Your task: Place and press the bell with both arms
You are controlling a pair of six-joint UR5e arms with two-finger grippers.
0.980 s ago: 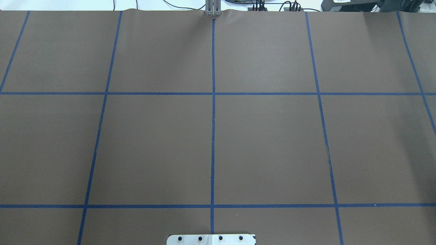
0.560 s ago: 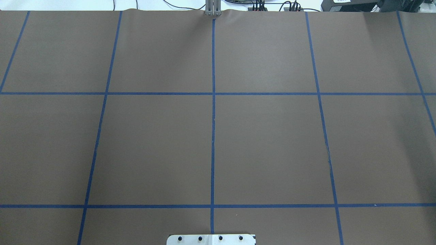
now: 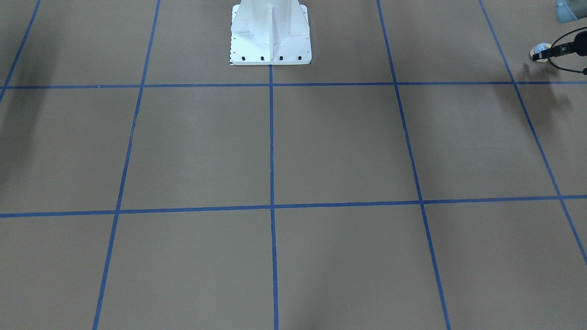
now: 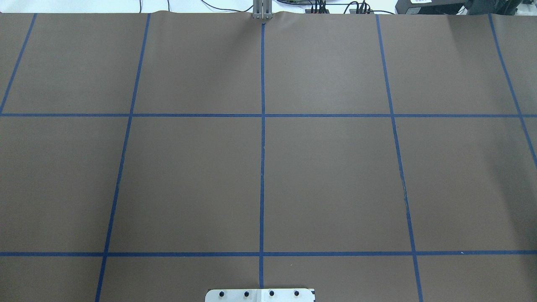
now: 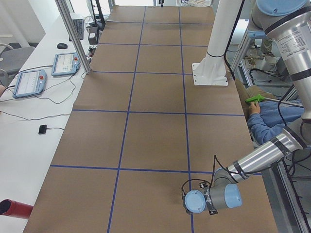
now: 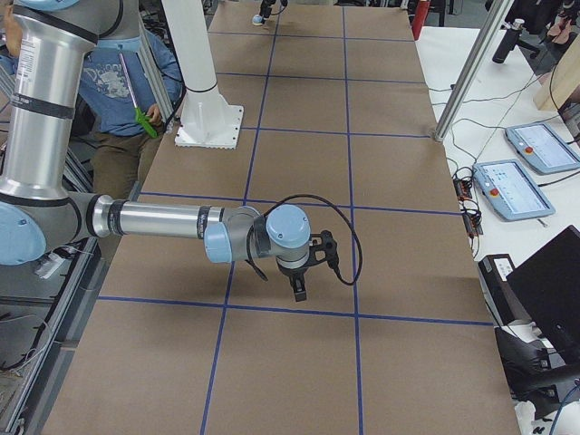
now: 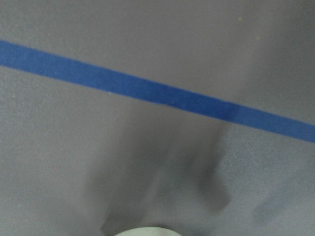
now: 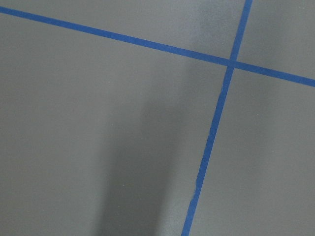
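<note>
On the front-facing view's dial the bell (image 3: 540, 51) sits far out at 2 o'clock, by the bench's (image 3: 344, 146) left end and about level with the pedestal (image 3: 270, 32), outside the overhead frame altogether. The left gripper (image 3: 552, 50) meets it from the 3 o'clock side, its black body and cable loop right against the blue dome, so the bell lies at 9 o'clock from the fingers, touching or all but. The left wrist camera catches only a cream curve at its 6 o'clock edge, low over a tape line (image 7: 147, 91), which fits a bell between or just beneath the fingers. Those fingers are spread open, not clamped on it, but I cannot tell whether it stands upright, small as it is there. A round dome has no long axis to line up with, so only the button's axis matters. The right gripper (image 6: 299, 288) hangs point-down near a tape line toward the bench's other end, well apart from the bell, and its fingers are spread open. The left arm is plainly nearer, so I judge it does the placing, and the move should run toward 9 o'clock, away from the end edge into the wide brown squares where the right arm can reach the button
</note>
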